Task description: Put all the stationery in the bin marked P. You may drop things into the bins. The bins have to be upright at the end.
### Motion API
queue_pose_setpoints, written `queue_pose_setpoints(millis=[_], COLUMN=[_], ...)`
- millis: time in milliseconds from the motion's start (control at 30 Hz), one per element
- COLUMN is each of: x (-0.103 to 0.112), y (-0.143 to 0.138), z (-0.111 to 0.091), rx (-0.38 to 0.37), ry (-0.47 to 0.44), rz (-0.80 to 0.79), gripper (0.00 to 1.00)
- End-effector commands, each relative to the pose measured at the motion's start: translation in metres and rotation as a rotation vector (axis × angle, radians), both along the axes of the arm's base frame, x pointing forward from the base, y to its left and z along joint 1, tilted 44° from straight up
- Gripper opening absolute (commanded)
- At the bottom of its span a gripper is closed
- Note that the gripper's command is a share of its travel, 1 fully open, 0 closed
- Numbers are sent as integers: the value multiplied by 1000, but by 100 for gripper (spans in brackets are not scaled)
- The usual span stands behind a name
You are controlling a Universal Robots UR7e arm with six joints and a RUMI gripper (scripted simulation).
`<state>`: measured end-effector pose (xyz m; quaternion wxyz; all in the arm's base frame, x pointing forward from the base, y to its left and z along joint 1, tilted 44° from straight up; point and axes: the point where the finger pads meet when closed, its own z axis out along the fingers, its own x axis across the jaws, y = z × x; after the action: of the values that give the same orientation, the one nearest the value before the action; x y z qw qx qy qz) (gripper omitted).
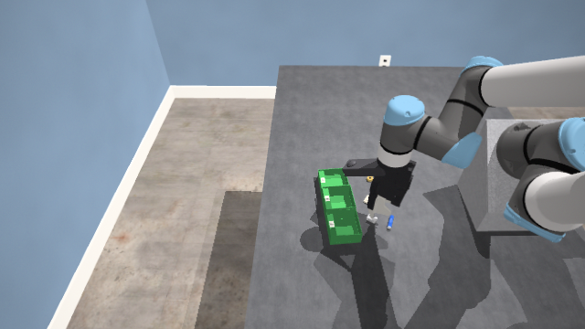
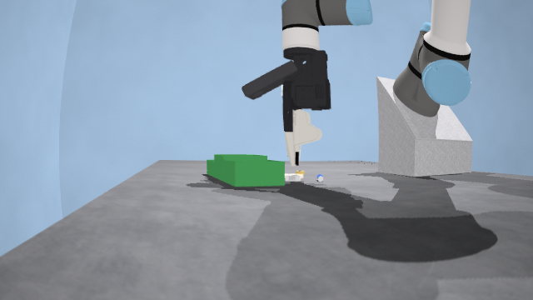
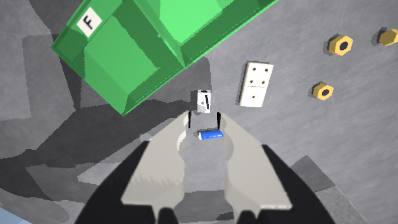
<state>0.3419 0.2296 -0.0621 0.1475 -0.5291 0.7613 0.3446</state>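
A small blue cylinder-shaped item (image 3: 210, 134) lies on the grey table; it also shows in the top view (image 1: 390, 222) and the exterior view (image 2: 319, 177). A small white block with a black mark (image 3: 203, 101) lies just beyond it, close to the green bins. My gripper (image 3: 203, 112) hangs a little above the table over these two, its fingers a narrow gap apart with nothing between them; the exterior view shows its tips (image 2: 296, 160) off the surface. Three joined green bins (image 1: 339, 206) stand upright to the left. The nearest one carries a label F (image 3: 89, 23); I cannot read the others.
A white domino (image 3: 256, 84) lies right of the white block. Two yellow nuts (image 3: 340, 45) (image 3: 323, 90) and a yellow bolt (image 3: 387, 36) lie farther right. The grey robot pedestal (image 2: 420, 137) stands behind, to the right.
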Motion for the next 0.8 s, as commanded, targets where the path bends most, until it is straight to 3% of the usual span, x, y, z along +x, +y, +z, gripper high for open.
queue_pose_setpoints(millis=[0, 767], x=[1, -2], y=[9, 18], z=[-11, -20], rx=[-2, -2], ry=[-2, -2], rz=[-2, -2], gripper=[18, 18])
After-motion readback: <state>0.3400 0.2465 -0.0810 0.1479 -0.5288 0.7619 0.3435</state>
